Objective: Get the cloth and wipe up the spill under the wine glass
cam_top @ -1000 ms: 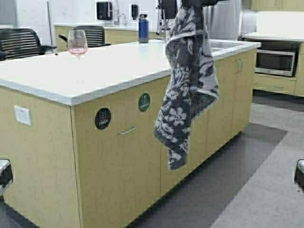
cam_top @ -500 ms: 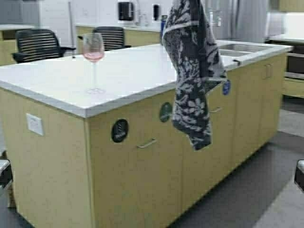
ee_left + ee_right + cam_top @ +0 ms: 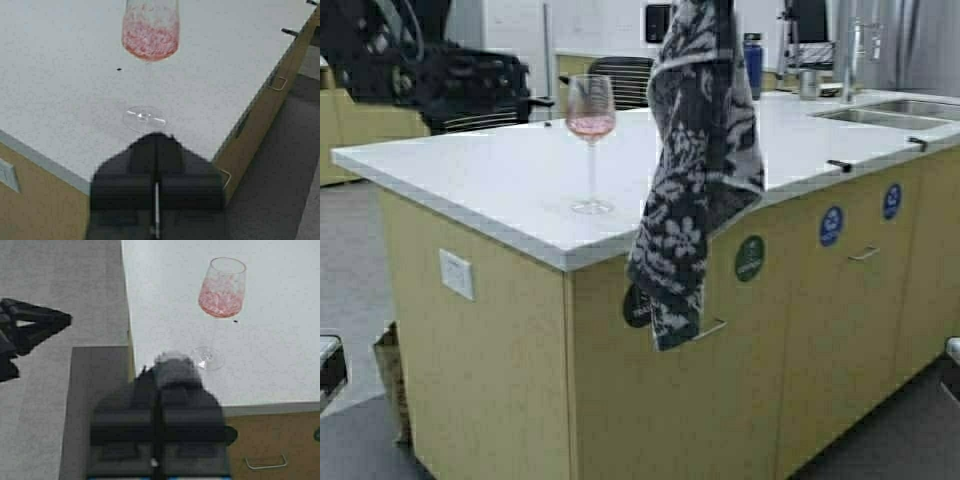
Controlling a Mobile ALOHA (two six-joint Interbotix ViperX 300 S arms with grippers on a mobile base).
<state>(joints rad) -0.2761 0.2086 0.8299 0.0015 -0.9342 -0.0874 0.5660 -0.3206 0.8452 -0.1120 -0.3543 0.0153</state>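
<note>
The wine glass [image 3: 590,140] stands upright near the corner of the white island counter [image 3: 480,175], with pink-red liquid in its bowl. The dark, pale-flowered cloth [image 3: 698,170] hangs from the top of the high view, just right of the glass, draped in front of the counter edge. My right gripper [image 3: 162,372] is shut on a grey fold of the cloth [image 3: 173,365], above the counter's edge and short of the glass foot [image 3: 207,358]. My left gripper [image 3: 156,137] is shut and empty, hovering left of the glass, well above its foot [image 3: 144,118]. No spill shows clearly.
A dark blue bottle [image 3: 752,65] and a sink [image 3: 880,112] sit at the counter's far right. Black chairs [image 3: 470,85] stand behind the island. Cabinet handles [image 3: 710,328] stick out below the counter edge. A brown bag [image 3: 390,385] sits on the floor at the island's left corner.
The robot has driven and turned: the island's corner and the glass have shifted right and come nearer, so the glass now stands right beside the hanging cloth.
</note>
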